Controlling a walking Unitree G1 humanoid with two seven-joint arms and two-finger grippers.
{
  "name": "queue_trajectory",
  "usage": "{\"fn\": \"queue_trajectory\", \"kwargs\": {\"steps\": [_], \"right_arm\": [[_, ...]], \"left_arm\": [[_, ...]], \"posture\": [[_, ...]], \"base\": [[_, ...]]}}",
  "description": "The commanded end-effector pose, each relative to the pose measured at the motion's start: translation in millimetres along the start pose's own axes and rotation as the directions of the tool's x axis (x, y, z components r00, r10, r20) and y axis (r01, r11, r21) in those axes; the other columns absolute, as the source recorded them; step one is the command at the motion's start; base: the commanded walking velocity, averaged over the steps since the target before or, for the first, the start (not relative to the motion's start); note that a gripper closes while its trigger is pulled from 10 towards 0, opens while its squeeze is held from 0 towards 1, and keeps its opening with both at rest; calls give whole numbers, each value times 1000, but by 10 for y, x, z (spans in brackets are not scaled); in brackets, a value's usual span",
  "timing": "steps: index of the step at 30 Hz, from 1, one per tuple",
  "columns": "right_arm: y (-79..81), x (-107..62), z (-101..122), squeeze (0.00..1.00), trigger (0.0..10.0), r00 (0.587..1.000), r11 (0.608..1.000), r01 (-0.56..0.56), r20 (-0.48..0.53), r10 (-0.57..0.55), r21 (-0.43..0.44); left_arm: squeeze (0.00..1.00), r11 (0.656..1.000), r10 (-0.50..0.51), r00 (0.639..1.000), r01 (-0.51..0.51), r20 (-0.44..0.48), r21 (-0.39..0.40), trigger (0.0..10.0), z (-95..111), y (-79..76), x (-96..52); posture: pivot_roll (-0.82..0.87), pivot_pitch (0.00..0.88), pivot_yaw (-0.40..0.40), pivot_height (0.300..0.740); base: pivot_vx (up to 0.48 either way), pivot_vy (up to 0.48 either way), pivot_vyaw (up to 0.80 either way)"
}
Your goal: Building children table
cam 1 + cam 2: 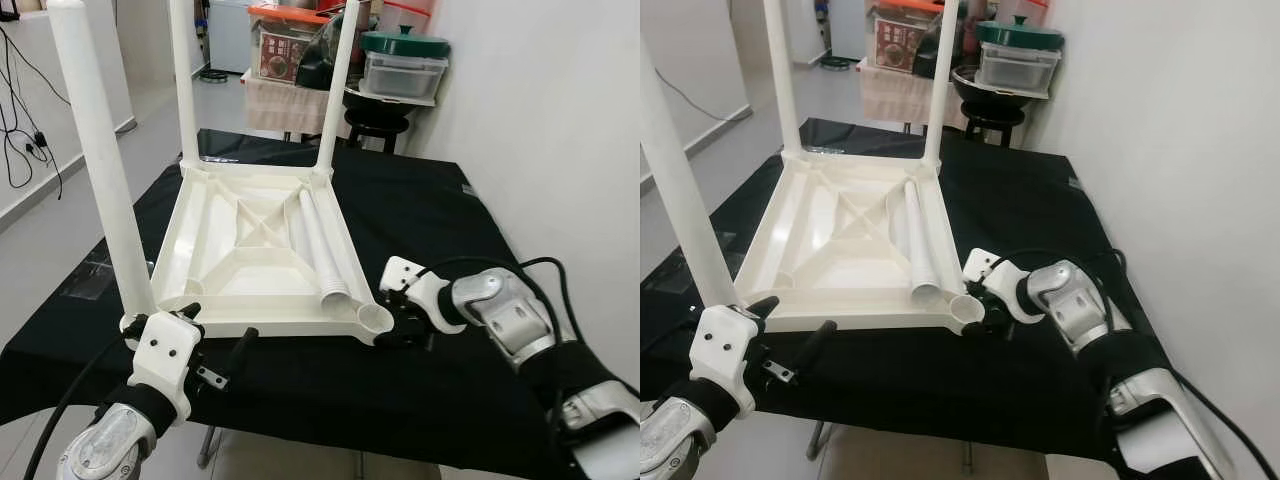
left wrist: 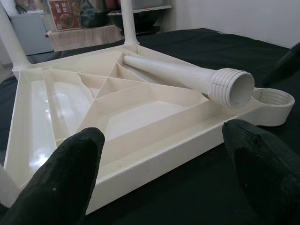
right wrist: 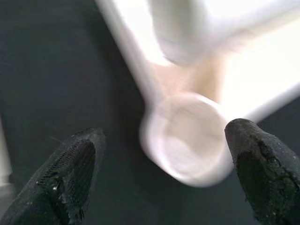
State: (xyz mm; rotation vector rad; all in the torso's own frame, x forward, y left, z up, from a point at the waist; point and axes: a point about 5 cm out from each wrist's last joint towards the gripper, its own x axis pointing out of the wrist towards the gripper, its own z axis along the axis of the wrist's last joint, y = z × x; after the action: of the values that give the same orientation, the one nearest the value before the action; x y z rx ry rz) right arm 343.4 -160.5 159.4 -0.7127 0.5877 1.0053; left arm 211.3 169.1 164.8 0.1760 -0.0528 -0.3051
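Note:
A white plastic children's table (image 1: 215, 235) lies upside down on a black-covered table (image 1: 420, 210). Three white legs stand up from its corners: near left (image 1: 100, 160), far left (image 1: 183, 80) and far right (image 1: 338, 85). A loose leg (image 1: 318, 245) lies inside the frame along the right side, its threaded end (image 2: 232, 88) toward the near right corner. That corner's socket (image 1: 375, 318) is empty. My right gripper (image 1: 402, 326) is open at the socket, with a finger (image 3: 262, 164) on each side of the socket (image 3: 190, 140). My left gripper (image 1: 790, 322) is open, facing the near rim (image 2: 154, 157).
The black cloth's front edge (image 1: 330, 440) runs just under both arms. A white wall (image 1: 540, 110) stands close on the right. Beyond the far edge are a stool with a green-lidded pot and containers (image 1: 403, 60) and boxes on a low table (image 1: 285, 45). Cables (image 1: 25, 130) hang at left.

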Motion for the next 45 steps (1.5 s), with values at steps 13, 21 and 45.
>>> {"fn": "queue_trajectory", "kwargs": {"steps": [13, 21, 45], "right_arm": [[-53, 292, -158, 0, 10000, 990, 977, 102, -112, -83, 186], [265, 344, -17, 0, 10000, 989, 989, -148, -13, 148, -2], [581, 703, 671, 0, 10000, 948, 988, -139, 298, 112, 69]], "left_arm": [[0, 1000, -6, 1000, 6, 4, 4, 10000, 24, -30, -13], [0, 1000, -5, 1000, 5, 4, -2, 10000, 18, -33, -19], [0, 1000, -9, 1000, 9, 3, 3, 10000, 1, -31, 3]], "posture": [[138, 14, -126, 740], [128, 12, -125, 740], [121, 0, -121, 740]], "base": [[0, 0, 0], [0, 0, 0], [0, 0, 0]]}}
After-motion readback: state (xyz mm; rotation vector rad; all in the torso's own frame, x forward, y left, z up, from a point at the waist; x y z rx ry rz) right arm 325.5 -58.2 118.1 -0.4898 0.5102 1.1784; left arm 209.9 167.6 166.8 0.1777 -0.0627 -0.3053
